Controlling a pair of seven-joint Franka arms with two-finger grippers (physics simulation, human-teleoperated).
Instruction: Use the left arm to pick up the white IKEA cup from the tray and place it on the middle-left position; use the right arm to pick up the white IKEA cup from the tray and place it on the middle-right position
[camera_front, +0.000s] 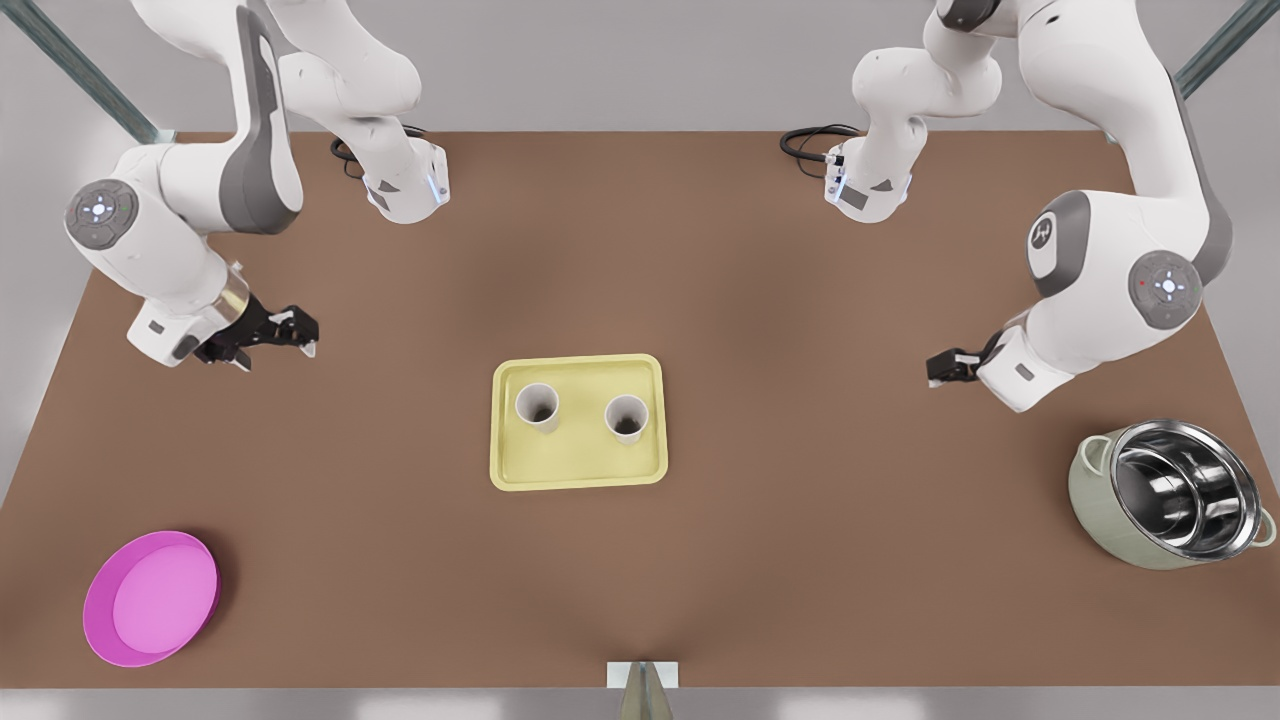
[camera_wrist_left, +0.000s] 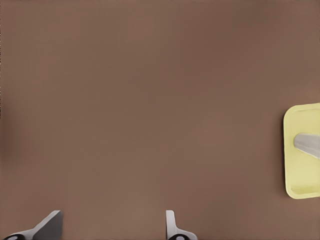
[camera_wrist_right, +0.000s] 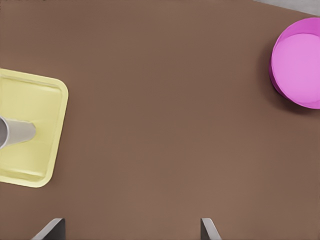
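On your brown table, a round pink dish sits near the corner at the front view's lower left, well apart from everything else (its rim is a deeper magenta than its pale inner floor). Over at the front view's right edge you have a pale green pot with a shiny steel interior, tilted, a small handle showing on each side.

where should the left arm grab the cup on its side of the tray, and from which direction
Probably the upper wall just below the rim, coming straight down. The white cup stands upright, mouth up, inside the low-rimmed tray, with the other cup beside it, so a sideways approach looks tighter. The left gripper is open, off toward the front view's right.
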